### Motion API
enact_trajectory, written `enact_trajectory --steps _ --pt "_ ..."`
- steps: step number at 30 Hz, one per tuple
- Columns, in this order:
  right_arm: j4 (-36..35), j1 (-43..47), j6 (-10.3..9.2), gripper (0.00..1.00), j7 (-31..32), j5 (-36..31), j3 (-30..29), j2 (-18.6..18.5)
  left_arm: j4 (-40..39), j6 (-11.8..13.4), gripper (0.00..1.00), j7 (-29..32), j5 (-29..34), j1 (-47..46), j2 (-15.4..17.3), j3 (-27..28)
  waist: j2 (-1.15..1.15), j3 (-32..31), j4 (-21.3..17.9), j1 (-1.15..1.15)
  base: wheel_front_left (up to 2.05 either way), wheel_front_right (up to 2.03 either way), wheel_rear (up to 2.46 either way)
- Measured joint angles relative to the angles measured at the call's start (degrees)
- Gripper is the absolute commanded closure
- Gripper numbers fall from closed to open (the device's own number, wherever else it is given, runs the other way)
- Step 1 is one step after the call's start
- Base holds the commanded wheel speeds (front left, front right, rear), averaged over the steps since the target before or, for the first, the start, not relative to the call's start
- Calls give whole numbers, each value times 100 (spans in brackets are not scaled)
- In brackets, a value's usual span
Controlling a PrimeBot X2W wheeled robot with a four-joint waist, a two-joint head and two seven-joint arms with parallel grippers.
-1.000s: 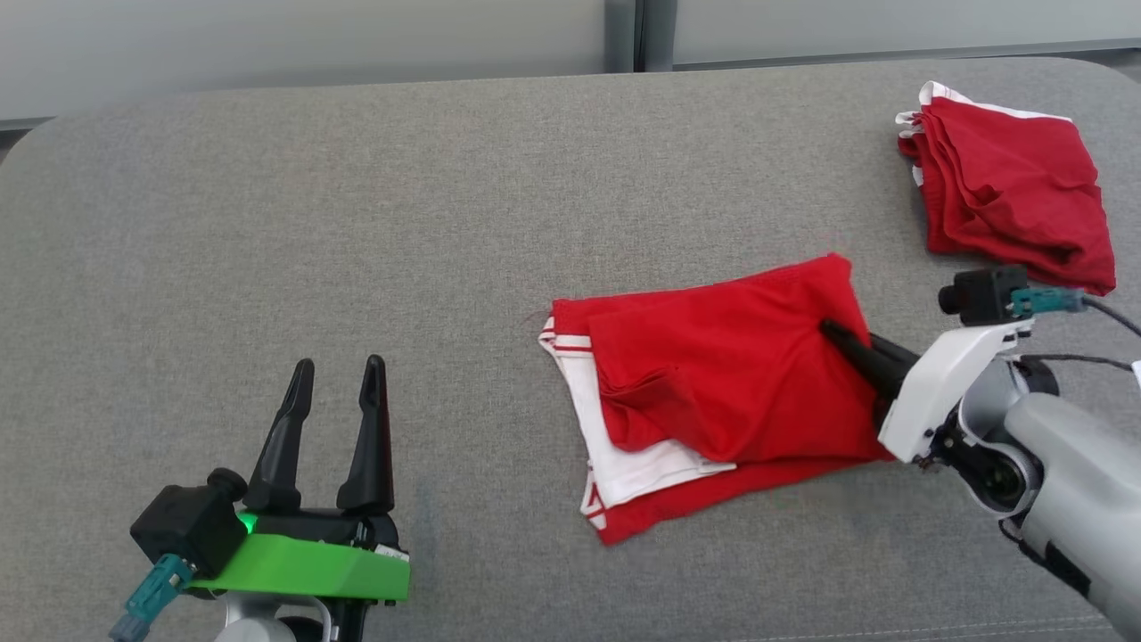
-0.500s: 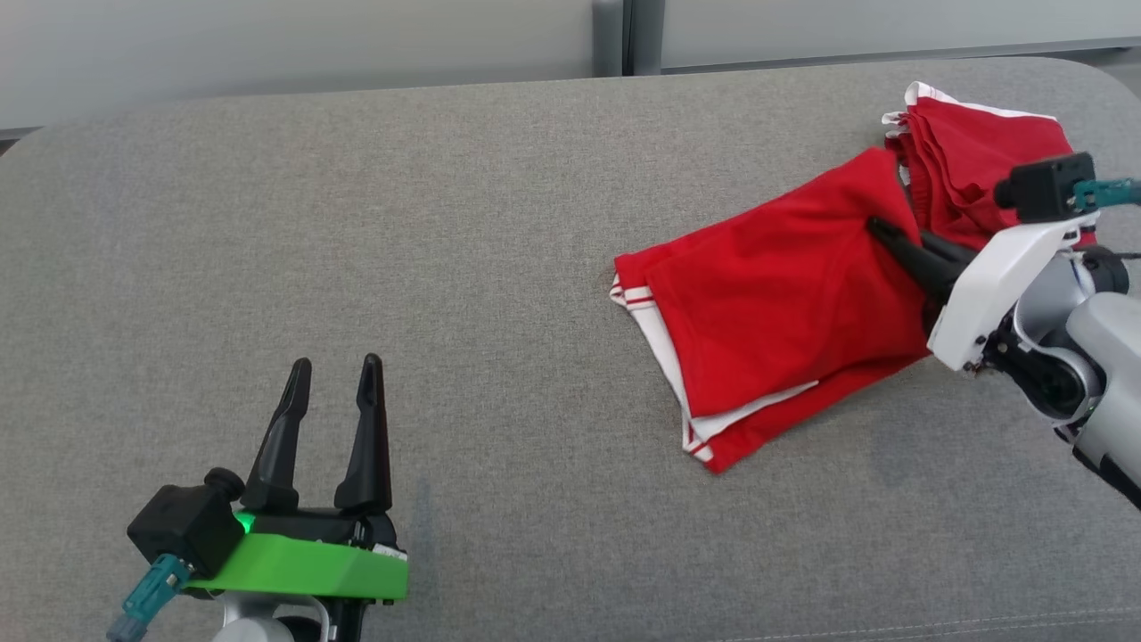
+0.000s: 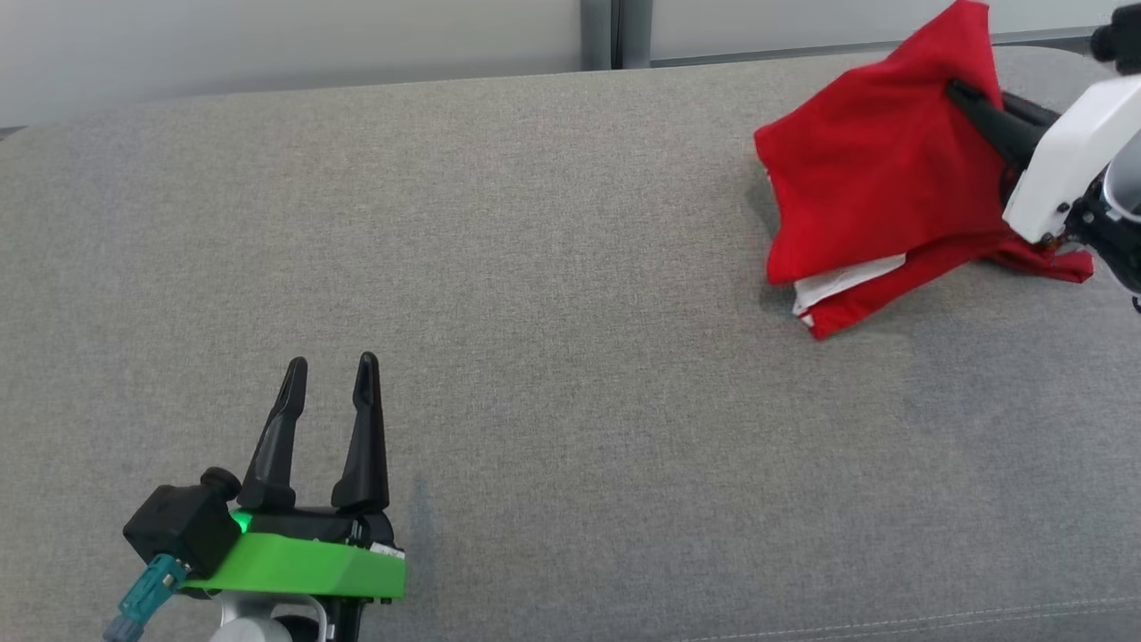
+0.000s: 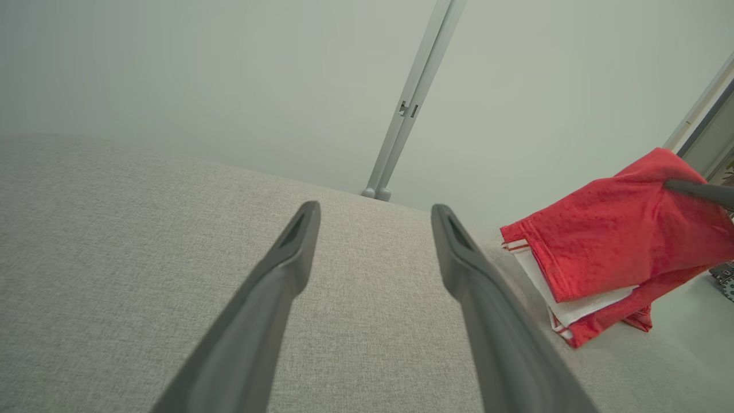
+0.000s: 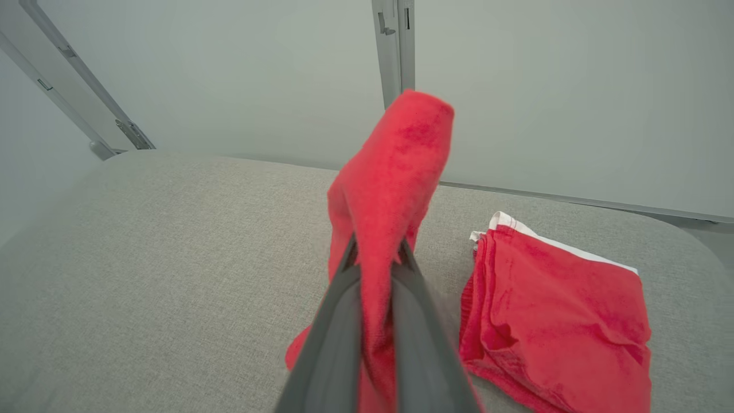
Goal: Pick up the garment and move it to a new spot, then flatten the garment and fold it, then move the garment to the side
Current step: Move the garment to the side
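Pinching a folded red cloth garment with white trim (image 3: 865, 178), the right claw (image 3: 967, 98) is holding it raised at the far right of the grey fabric-covered desk (image 3: 535, 267) in the head view; the left claw (image 3: 330, 370) is hovering at the near left, fingers spread. From the left wrist, the left claw (image 4: 373, 215) is gaping over the desk (image 4: 114, 258), the garment (image 4: 608, 241) hanging off to its right. From the right wrist, the right claw (image 5: 375, 252) is squeezing the garment (image 5: 395, 172) rising between its fingers, while a second folded red garment with a white edge (image 5: 562, 321) is lying on the desk (image 5: 143, 258) beside it.
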Motion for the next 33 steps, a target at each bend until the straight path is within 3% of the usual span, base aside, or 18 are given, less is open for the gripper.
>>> enact_trajectory --steps 16,24,33 --pt "191 -1050 -411 100 810 9 -324 -350 -114 -5 0 0 4 -14 -1 -79 0 275 42 0 0 0 0" --pt "396 -1161 -537 100 873 52 -430 -388 -158 -10 0 0 136 -27 -1 -20 0 515 142 0 0 0 0" --pt "873 -1104 -705 100 854 31 -447 -673 -181 -18 0 0 222 -160 10 4 0 794 172 0 0 0 0"
